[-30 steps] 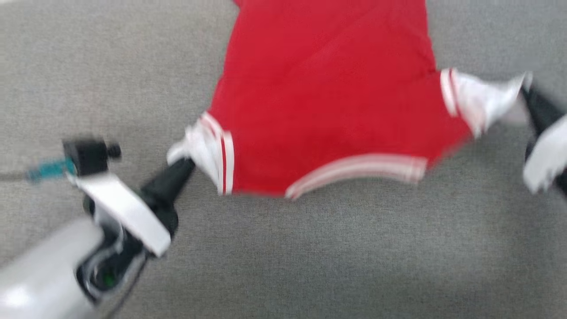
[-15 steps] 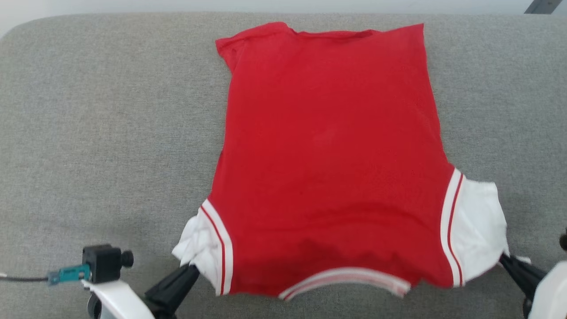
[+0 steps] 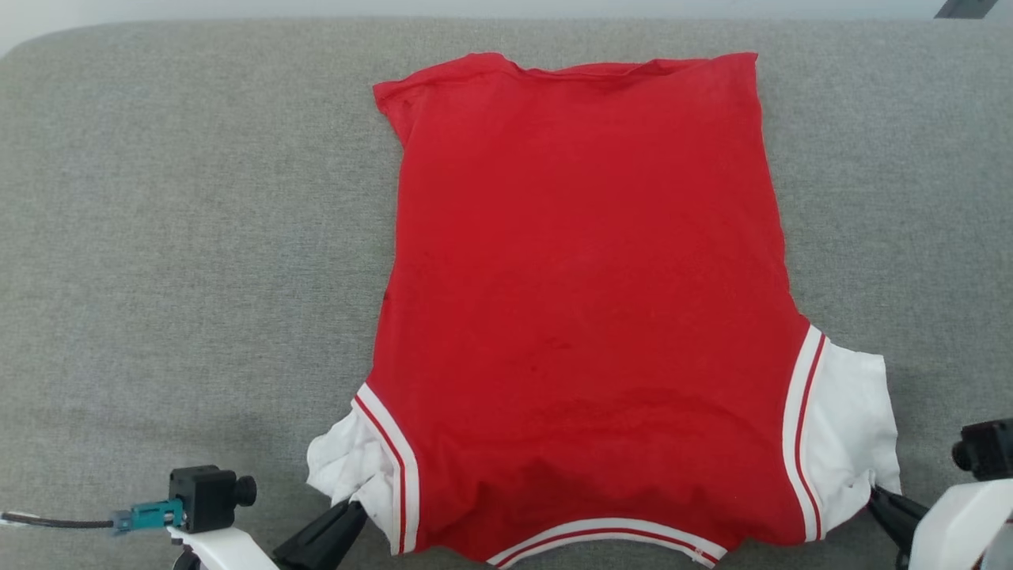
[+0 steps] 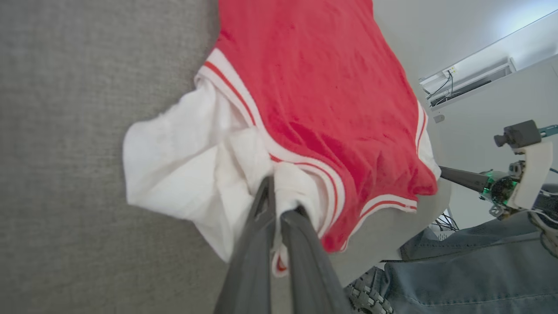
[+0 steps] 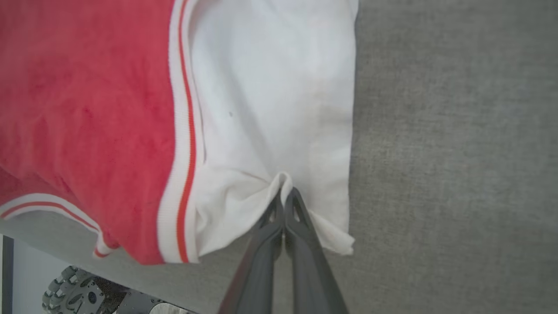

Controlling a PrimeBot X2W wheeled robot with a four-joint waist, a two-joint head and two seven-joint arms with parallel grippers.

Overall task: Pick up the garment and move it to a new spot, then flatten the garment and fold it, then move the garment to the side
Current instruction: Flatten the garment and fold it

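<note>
The red jersey shirt (image 3: 586,301) lies spread flat, plain side up, on the grey fabric cushion (image 3: 198,237), with its striped collar (image 3: 609,532) at the near edge and its hem at the far side. The left gripper (image 3: 347,516) is clamped on the crumpled white sleeve (image 3: 348,463) at the near left. The right gripper (image 3: 877,497) is pinched tight on the other white sleeve (image 3: 851,419), which lies smoother, at the near right

Left end effector (image 4: 279,196): 2 long dark fingers (image 4: 248,261); white bracket (image 3: 225,548), black camera block (image 3: 202,497), teal plug (image 3: 150,516), dark cable (image 3: 55,522).
</note>
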